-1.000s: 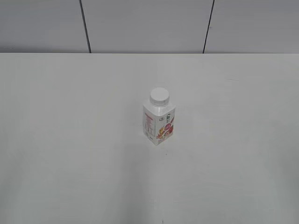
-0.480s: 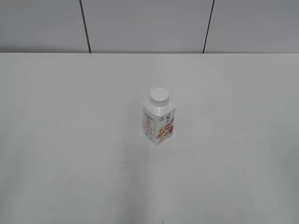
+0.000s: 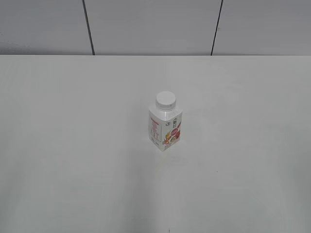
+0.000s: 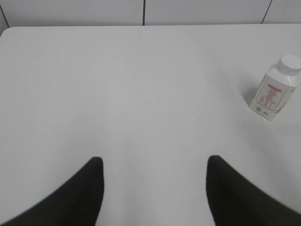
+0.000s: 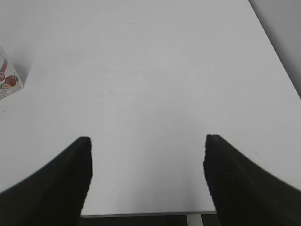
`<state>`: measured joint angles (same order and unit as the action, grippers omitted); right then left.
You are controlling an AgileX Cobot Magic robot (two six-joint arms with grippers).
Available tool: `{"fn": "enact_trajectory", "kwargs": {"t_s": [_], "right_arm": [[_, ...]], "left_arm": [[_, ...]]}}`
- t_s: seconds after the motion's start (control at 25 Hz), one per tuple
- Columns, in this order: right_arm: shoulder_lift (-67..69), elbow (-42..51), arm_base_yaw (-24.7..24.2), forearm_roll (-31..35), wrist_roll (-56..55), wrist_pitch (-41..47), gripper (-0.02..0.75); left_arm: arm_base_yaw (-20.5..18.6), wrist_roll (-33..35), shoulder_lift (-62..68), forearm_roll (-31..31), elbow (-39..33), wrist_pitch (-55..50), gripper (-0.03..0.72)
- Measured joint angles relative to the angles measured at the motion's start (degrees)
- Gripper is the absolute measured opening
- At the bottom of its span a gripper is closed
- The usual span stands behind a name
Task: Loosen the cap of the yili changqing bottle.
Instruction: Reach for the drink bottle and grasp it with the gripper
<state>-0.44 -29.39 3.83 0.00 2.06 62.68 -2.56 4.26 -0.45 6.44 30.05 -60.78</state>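
Note:
The yili changqing bottle (image 3: 165,131) stands upright near the middle of the white table, its white cap (image 3: 165,100) screwed on top. In the left wrist view the bottle (image 4: 272,94) stands far right with its cap (image 4: 289,64). In the right wrist view only a corner of the bottle (image 5: 6,80) shows at the left edge. My left gripper (image 4: 154,162) is open and empty over bare table, well short and left of the bottle. My right gripper (image 5: 146,141) is open and empty over the table's near edge. Neither gripper shows in the exterior view.
The white table (image 3: 73,145) runs to a grey panelled wall (image 3: 146,24) behind. Its near edge (image 5: 141,214) and right edge (image 5: 277,52) show in the right wrist view.

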Motion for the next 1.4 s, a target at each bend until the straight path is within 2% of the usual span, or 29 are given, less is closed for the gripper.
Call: {"fn": "enact_trajectory", "kwargs": {"t_s": [0.28, 0.44, 0.64, 0.84, 1.12, 1.2, 1.4], "right_arm": [[0.0, 0.0, 0.0, 0.0, 0.0, 0.0, 0.582], [0.0, 0.0, 0.0, 0.0, 0.0, 0.0, 0.582], [0.0, 0.0, 0.0, 0.0, 0.0, 0.0, 0.582], [0.0, 0.0, 0.0, 0.0, 0.0, 0.0, 0.582], [0.0, 0.0, 0.0, 0.0, 0.0, 0.0, 0.582], [0.0, 0.0, 0.0, 0.0, 0.0, 0.0, 0.582], [0.0, 0.0, 0.0, 0.0, 0.0, 0.0, 0.582]], "left_arm": [[0.0, 0.0, 0.6, 0.1, 0.7, 3.7, 0.432], [0.0, 0.0, 0.6, 0.1, -0.5, 17.3, 0.432], [0.0, 0.0, 2.5, 1.8, -7.8, 36.8, 0.432], [0.0, 0.0, 9.7, 4.0, -12.7, 47.5, 0.432], [0.0, 0.0, 21.2, 4.3, -13.2, 58.8, 0.432], [0.0, 0.0, 23.9, 3.0, -13.2, 63.3, 0.432], [0.0, 0.0, 31.9, -7.6, -13.2, 71.1, 0.432]]}}
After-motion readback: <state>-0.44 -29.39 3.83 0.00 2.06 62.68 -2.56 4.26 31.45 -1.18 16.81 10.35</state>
